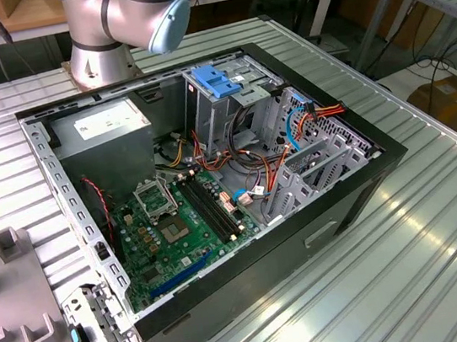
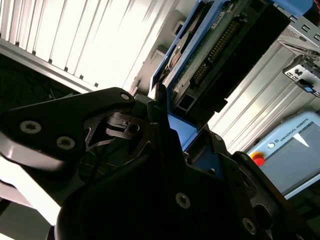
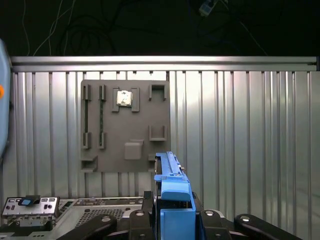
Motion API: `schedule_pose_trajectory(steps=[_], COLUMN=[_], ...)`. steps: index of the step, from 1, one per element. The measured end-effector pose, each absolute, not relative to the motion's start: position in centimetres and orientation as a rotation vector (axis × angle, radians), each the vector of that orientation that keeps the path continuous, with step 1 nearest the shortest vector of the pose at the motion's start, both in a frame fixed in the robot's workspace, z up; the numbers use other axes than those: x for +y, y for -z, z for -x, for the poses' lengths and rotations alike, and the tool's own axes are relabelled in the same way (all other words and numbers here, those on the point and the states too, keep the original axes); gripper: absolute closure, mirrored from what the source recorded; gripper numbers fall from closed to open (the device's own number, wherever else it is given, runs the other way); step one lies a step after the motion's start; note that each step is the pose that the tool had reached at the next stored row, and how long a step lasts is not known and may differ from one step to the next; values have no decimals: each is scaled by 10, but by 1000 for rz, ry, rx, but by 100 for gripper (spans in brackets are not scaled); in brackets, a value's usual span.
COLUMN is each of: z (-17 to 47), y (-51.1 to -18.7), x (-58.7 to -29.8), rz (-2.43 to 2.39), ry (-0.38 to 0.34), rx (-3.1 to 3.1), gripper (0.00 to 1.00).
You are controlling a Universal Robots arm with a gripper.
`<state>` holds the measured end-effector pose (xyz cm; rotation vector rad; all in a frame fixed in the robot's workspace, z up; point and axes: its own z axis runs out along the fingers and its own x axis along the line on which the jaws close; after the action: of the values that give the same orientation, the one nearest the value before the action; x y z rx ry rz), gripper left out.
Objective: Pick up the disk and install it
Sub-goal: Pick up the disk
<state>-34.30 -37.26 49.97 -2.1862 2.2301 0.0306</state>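
Since the gripper (image 3: 172, 214) is clamped tight on the disk (image 3: 170, 172) | pickup: done | fitting it into the computer case (image 1: 344, 206): not done yet

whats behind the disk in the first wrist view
A grey fixture plate lies on the ribbed metal table behind the disk, which the tool grips. The disk hides one corner of the plate.

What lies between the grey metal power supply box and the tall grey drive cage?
In the exterior view, loose yellow and red cables lie between the power supply box and the drive cage.
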Motion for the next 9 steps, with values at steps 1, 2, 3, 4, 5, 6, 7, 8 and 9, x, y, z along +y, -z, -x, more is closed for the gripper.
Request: schedule_pose_trajectory(steps=[1,2,3,4,5,6,7,8,9], z=[342,342,341,341,340,340,339,338,337], y=[-500,-500,-500,-500,-500,-500,-500,-500,-500], x=[-373,-373,-373,-373,-373,-373,-373,-373,-373], rz=[2186,2186,2186,2186,2186,2186,2186,2186,2186], ry=[-31,-31,-31,-31,-31,-31,-31,-31,-31], rx=[2230,2230,2230,2230,2230,2230,2230,2230,2230], gripper=[63,63,63,63,63,63,63,63,63])
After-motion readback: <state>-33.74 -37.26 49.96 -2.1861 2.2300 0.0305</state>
